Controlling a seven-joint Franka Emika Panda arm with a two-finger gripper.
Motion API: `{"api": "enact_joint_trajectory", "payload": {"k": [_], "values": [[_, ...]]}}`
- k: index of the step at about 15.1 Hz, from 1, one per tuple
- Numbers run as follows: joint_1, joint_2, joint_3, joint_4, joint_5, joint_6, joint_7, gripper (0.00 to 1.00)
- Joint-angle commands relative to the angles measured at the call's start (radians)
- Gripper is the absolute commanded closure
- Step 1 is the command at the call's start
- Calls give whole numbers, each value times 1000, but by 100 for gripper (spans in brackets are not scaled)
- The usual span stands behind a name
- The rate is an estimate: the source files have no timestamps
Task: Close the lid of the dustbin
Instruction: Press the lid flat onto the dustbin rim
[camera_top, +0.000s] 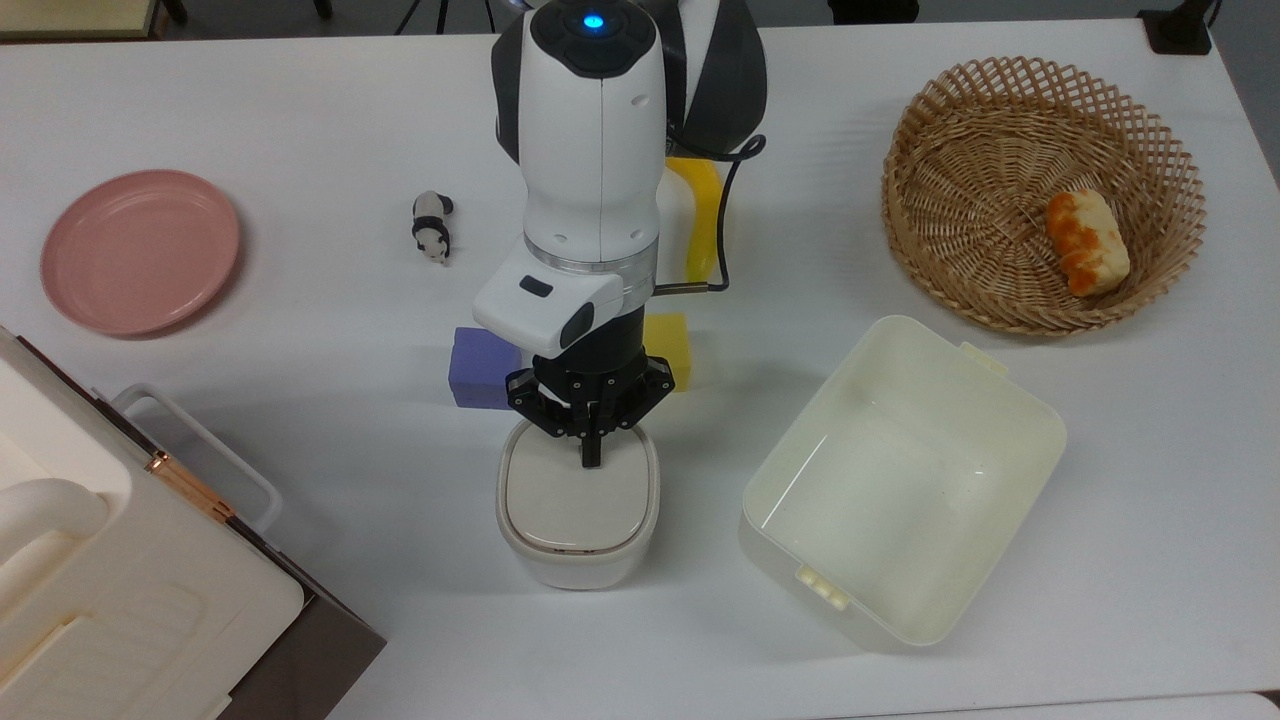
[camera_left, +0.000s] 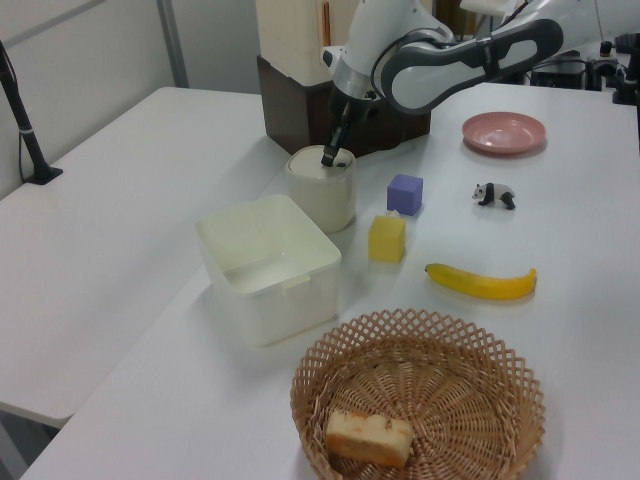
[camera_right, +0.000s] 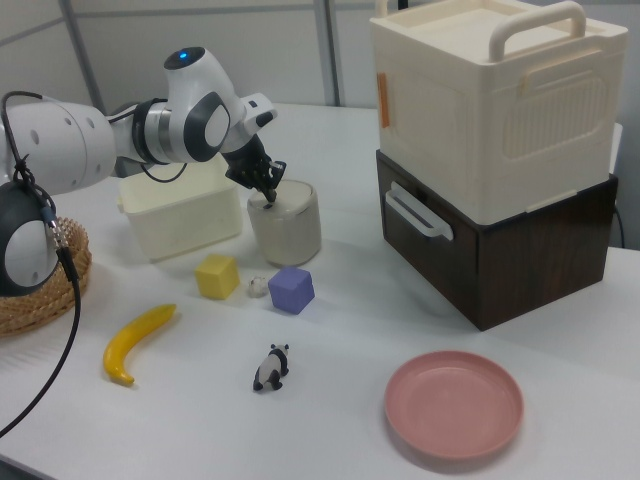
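beige lid (camera_top: 575, 492) flat — off-white dustbin (camera_top: 577, 560) shut

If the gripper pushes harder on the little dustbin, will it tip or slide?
Probably neither. The dustbin looks squat and sits flat on the table, and the gripper presses down on the lid, not sideways. It looks like thin, light plastic, so a sideways nudge would likely slide it.
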Motion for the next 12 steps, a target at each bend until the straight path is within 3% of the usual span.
{"api": "enact_joint_trajectory", "payload": {"k": [1,12], "values": [[7,0,-2,-38,-11,-15,2,100],[1,-144,-11,-30,3,-172,3,100]]}}
